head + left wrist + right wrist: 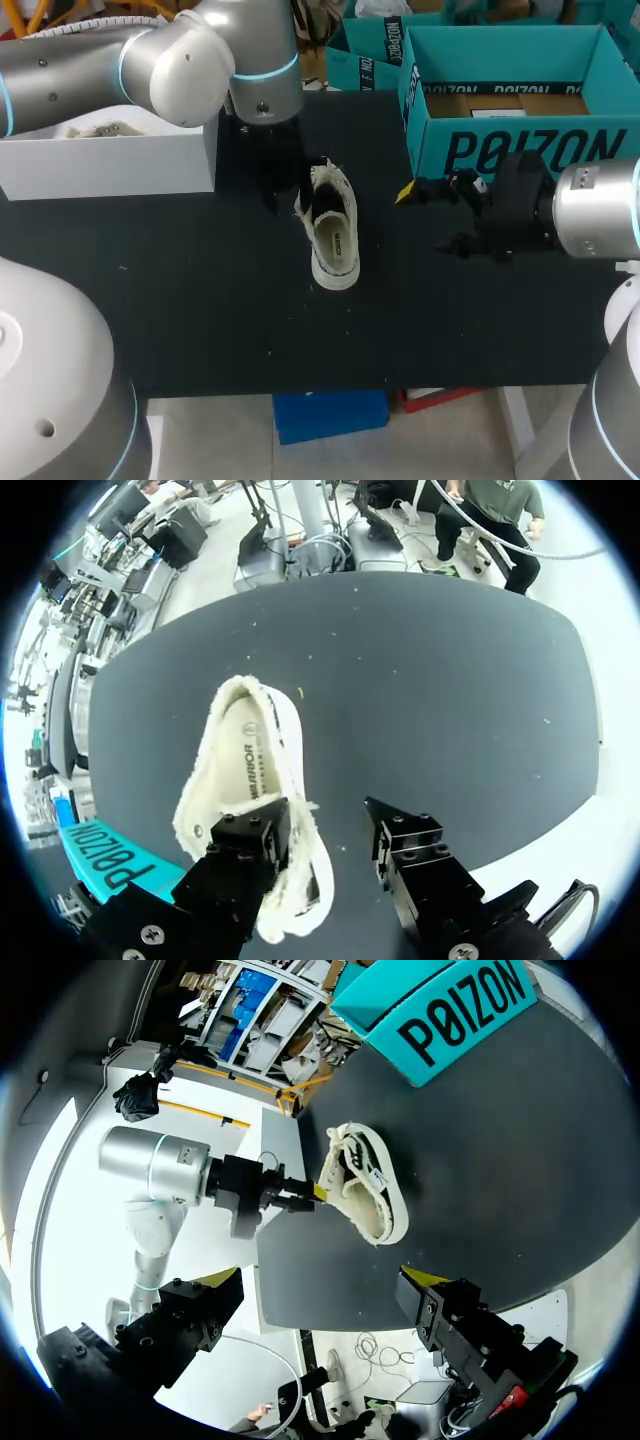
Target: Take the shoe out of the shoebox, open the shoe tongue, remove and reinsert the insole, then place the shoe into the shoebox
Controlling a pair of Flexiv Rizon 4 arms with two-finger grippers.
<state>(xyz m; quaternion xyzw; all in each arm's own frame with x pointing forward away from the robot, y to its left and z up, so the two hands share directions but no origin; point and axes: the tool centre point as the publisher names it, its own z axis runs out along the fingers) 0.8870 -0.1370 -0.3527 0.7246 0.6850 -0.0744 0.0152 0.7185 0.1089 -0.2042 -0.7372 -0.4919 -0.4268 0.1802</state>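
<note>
At the far left a white box sits on the black table, its contents mostly hidden behind the left arm. The left gripper points down just beside the cream sneaker. Its dark fingers are hard to pick out overhead. In its wrist view the jaws are partly open, and one finger overlaps the sneaker's frayed side. Whether it touches cannot be told. The sneaker lies on the table, outside the teal shoebox. The right gripper hangs in front of the shoebox, spread wide around nothing.
</note>
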